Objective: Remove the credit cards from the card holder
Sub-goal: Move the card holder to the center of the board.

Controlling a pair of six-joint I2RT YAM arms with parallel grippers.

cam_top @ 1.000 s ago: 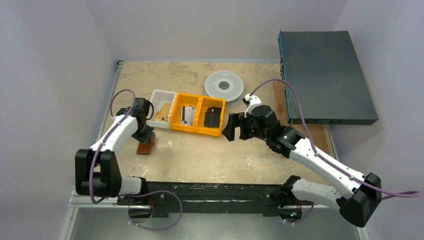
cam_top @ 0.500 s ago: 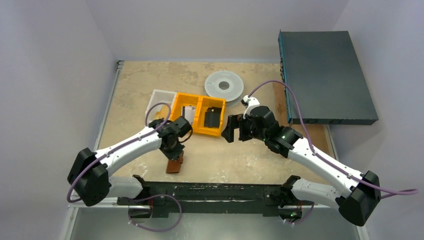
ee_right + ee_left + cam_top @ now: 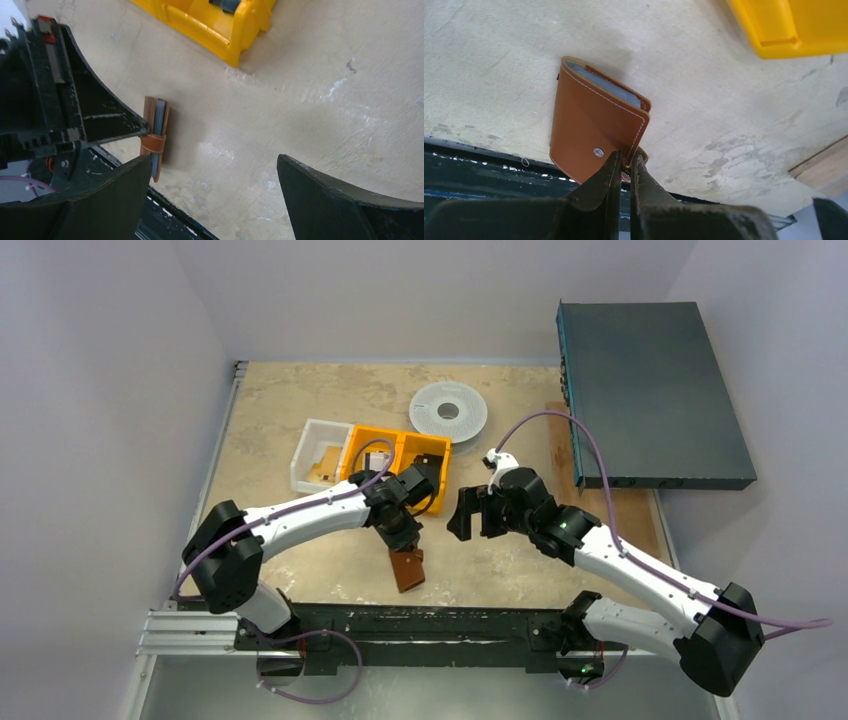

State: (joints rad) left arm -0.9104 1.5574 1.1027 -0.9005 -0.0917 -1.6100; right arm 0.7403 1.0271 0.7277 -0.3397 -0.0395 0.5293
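Two arms work over one worktop [image 3: 300, 400]. Nearest, by the middle of the near edge, is the card holder [image 3: 594, 125]: brown leather, folded shut, white stitching, one metal stud on the outer flap. It is tilted, with its lower corner just short of the dark rail at that edge. Can't tell if it touches the worktop or hangs just above it. A grey-blue strip shows between the flaps along the top edge; can't tell if that is lining or a card. The left pincer [image 3: 624, 160] is pressed together, pinching the card holder at its strap corner, fingers nearly meeting.

Right pincer [image 3: 215, 165] sits slightly farther in and toward the right edge, spread wide, nothing between the fingers, aimed at the card holder but apart from it.

Farther back, mid-worktop, is an orange bin [image 3: 200, 27] with two compartments. A black item [image 3: 430, 468] sits in the right one; the left one is partly hidden by the left arm. A white bin [image 3: 300, 462] touches its left side. A white reel [image 3: 449, 412] lies flat behind the orange bin. A dark box [image 3: 650, 395] overhangs the far right corner.
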